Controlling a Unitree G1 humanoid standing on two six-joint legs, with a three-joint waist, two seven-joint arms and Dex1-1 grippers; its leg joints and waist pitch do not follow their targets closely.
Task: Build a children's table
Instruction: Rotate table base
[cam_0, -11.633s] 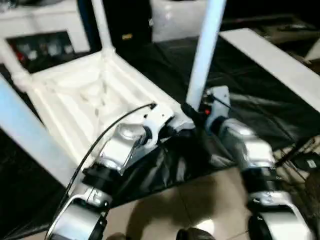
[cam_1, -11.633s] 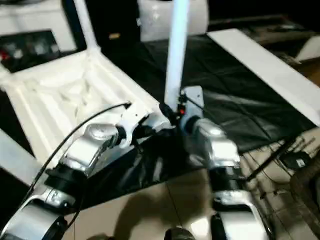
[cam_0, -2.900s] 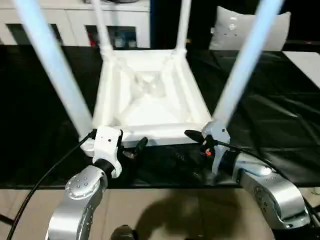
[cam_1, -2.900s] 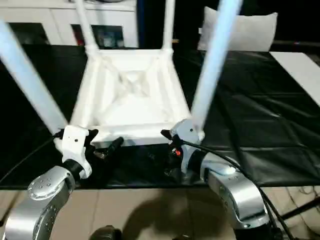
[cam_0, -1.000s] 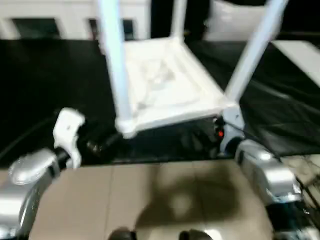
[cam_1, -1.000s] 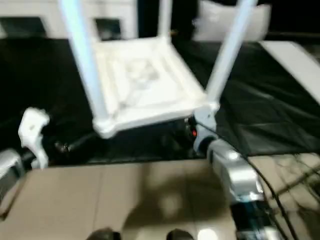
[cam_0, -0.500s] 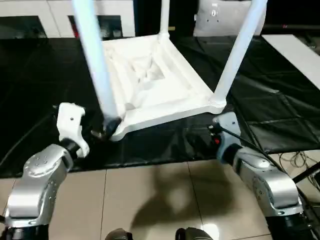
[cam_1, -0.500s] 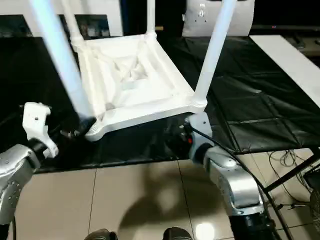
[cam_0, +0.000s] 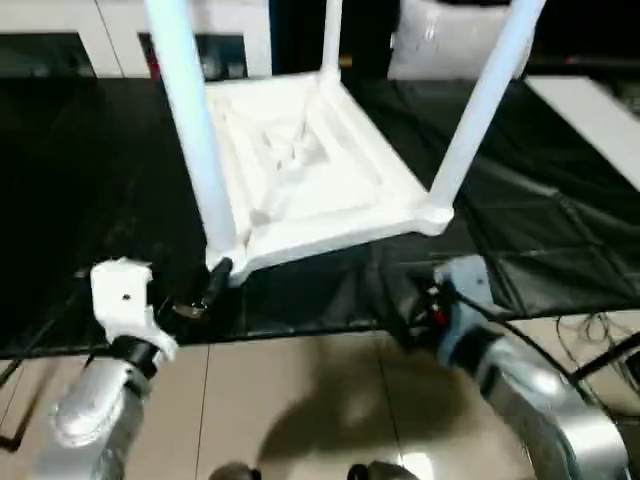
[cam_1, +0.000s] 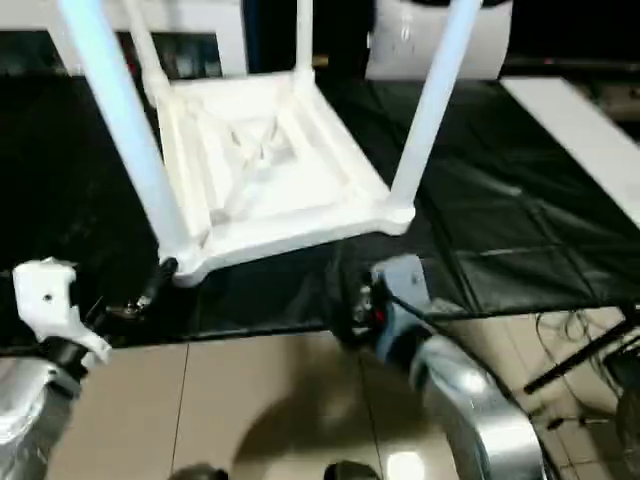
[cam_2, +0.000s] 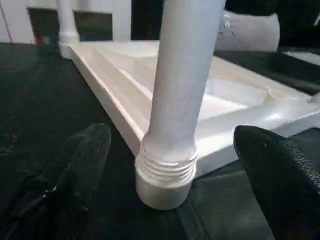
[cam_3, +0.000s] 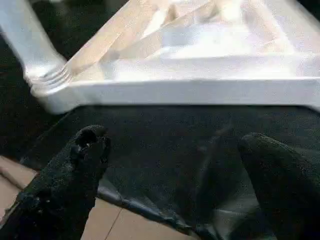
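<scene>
The white children's table (cam_0: 300, 170) lies upside down on a black sheet, its ribbed underside up and several round legs rising from the corner sockets. My left gripper (cam_0: 200, 295) stands open just in front of the near left corner. In the left wrist view its fingers (cam_2: 85, 160) flank the near left leg (cam_2: 185, 75) and its threaded socket without touching them. My right gripper (cam_0: 405, 305) is open and empty, low in front of the near right corner. The right wrist view shows the table's near edge (cam_3: 200, 90) ahead of its fingers (cam_3: 80, 165).
The black sheet (cam_0: 80, 200) ends at tiled floor (cam_0: 300, 400) just in front of the table. A white cabinet (cam_0: 60, 20) and a white cushion (cam_0: 440, 40) stand behind. A white board (cam_0: 590, 110) lies at the right, with cables (cam_0: 610, 330) on the floor.
Both grippers have drawn back a little from the table's near corners, toward me. The table has stayed where it was.
</scene>
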